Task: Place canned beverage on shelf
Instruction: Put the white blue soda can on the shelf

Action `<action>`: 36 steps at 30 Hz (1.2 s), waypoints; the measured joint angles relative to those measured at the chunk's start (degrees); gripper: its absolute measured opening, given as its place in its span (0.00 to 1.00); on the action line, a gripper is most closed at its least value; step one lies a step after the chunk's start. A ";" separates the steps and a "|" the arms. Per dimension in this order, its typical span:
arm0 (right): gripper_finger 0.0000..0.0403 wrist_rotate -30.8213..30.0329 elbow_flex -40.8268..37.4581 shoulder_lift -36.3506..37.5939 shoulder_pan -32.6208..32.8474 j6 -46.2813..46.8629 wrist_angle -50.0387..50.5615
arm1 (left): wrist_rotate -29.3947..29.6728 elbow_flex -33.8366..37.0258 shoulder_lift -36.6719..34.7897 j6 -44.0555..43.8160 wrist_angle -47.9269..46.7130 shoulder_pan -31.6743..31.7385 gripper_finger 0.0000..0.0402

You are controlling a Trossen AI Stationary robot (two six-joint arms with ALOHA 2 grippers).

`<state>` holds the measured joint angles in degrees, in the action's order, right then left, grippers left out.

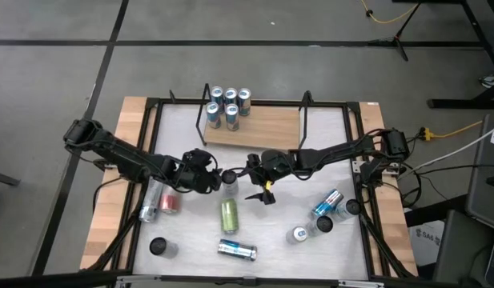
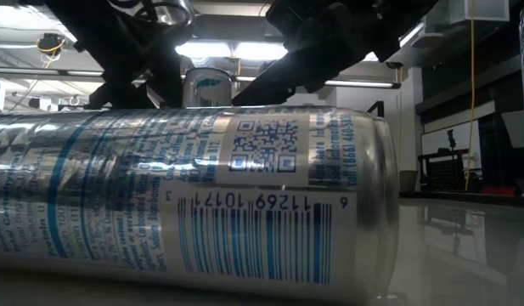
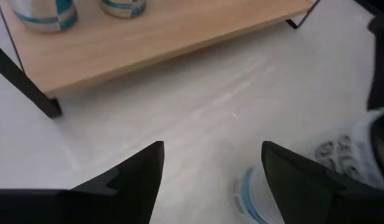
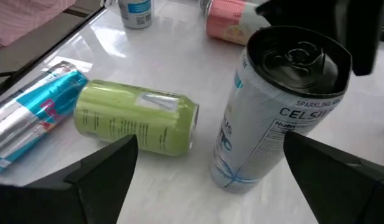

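Mid-bench, just nearer than the shelf, a white can stands upright w/ both arms closing in on it from either side. That's the can to move. The shelf sits at the far edge, w/ five cans already bunched at its left end; the rest of the board is bare.

Right claw: released, fingers spread wide, pointing at the can from close by, not touching yet. Left claw: also released, fingers apart w/ bare bench showing between them. The can is off beside one finger, not between the pads. Its tip hangs just behind the can's rim, so it's crowding things.

My read: the step is getting a clean grip on the can w/ the right claw. To do it well:
- Back the left claw off first, or at least keep it from nudging the rim. A tall can tips easily.
- Bring the right claw in level so the can sits centred between the fingers, approx mid-height on the body, not up at the rim.
- Watch the green can lying on its side close by, toward the near edge. Don't sweep a finger into it.
- Close gently, since thin walls dent. Lift straight up before heading to the shelf.
- Aim for the bare board right of the group and clear the black wire end frames.
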<state>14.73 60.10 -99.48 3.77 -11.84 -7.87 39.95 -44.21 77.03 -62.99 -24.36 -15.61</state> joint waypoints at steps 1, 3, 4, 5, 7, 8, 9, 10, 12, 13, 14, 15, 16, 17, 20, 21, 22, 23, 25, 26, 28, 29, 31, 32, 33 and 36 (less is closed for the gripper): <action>0.97 -0.15 0.00 0.02 -0.04 -0.04 0.05 | -0.11 0.00 0.00 0.42 -0.02 0.32 0.66; 0.97 -1.43 -0.04 0.58 -0.09 -0.13 0.73 | -0.25 0.00 -0.09 0.58 -0.45 0.59 0.66; 0.97 -2.53 -0.04 1.00 -0.27 -0.32 0.56 | -0.35 0.00 -0.30 0.60 -1.03 0.62 0.66; 0.97 -3.57 -0.04 1.78 -0.42 -0.44 1.18 | -0.53 0.00 -0.72 0.60 -1.55 0.60 0.66; 0.97 -5.57 -0.04 3.23 -0.71 -0.45 1.56 | -0.62 -0.03 -2.05 0.60 -3.33 0.59 0.66; 0.97 -6.61 -0.02 3.90 -0.94 -0.45 1.80 | -0.66 -0.07 -3.04 0.62 -4.52 0.58 0.66; 0.97 -7.06 -0.02 4.50 -0.94 -0.45 1.95 | -0.65 -0.07 -3.99 0.62 -5.77 0.59 0.66; 0.97 -7.22 -0.02 5.01 -0.96 -0.44 1.93 | -0.62 -0.07 -5.11 0.62 -6.70 0.60 0.66; 0.97 -7.25 -0.02 6.23 -0.96 -0.45 1.70 | -0.57 -0.07 -7.65 0.69 -8.94 0.60 0.66; 0.97 -7.22 -0.02 6.91 -0.92 -0.45 1.64 | -0.49 -0.07 -8.83 0.69 -9.49 0.60 0.66; 0.97 -7.17 -0.02 7.56 -0.92 -0.48 1.20 | -0.44 -0.07 -10.02 0.69 -10.09 0.60 0.66; 0.97 -6.94 0.11 7.86 -0.92 -0.49 0.79 | -0.45 -0.07 -11.10 0.73 -10.80 0.60 0.66; 0.97 -6.44 0.73 7.93 -0.92 -0.65 0.76 | -0.41 -0.07 -11.97 0.72 -11.18 0.60 0.66; 0.97 -6.14 1.62 7.90 -0.91 -0.82 0.79 | -0.38 -0.07 -12.75 0.73 -11.15 0.60 0.66; 0.97 -5.44 5.65 7.09 -0.81 -4.18 0.44 | -0.38 -0.07 -14.33 0.73 -11.13 0.58 0.66; 0.97 -5.08 7.06 6.73 -0.81 -5.43 0.73 | -0.38 -0.07 -14.58 0.71 -11.14 0.58 0.66; 0.97 -5.03 8.59 6.22 -0.81 -6.36 1.93 | -0.38 -0.07 -14.64 0.71 -11.15 0.58 0.66; 0.97 -4.95 10.15 5.44 -0.81 -6.49 2.59 | -0.40 -0.07 -14.63 0.71 -11.13 0.58 0.66; 0.97 -4.96 13.13 3.96 -0.81 -6.57 5.48 | -0.44 -0.07 -14.57 0.69 -11.14 0.51 0.66; 0.97 -4.92 14.46 3.23 -0.81 -6.60 7.15 | -0.41 -0.07 -14.48 0.69 -11.09 0.51 0.66; 0.97 -4.71 16.87 1.38 -0.81 -6.60 9.04 | -0.45 -0.07 -14.34 0.69 -11.11 0.51 0.66; 0.97 -4.66 17.70 0.46 -0.81 -6.60 10.45 | -0.49 -0.07 -14.34 0.69 -11.12 0.51 0.66; 0.97 -4.62 18.78 -1.45 -0.81 -6.60 12.00 | -0.47 -0.07 -14.38 0.71 -11.08 0.51 0.66; 0.97 -4.62 18.94 -2.31 -0.81 -6.59 12.14 | -0.50 -0.07 -14.36 0.71 -11.13 0.51 0.66; 0.97 -4.62 18.99 -2.95 -0.81 -6.58 12.17 | -0.58 -0.07 -14.36 0.71 -11.13 0.51 0.66; 0.97 -4.62 19.15 -4.15 -0.81 -6.55 12.19 | -0.60 -0.07 -14.36 0.71 -11.13 0.51 0.66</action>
<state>10.11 79.24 -103.63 2.96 -18.39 4.32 39.35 -44.27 62.67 -62.29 -35.48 -15.09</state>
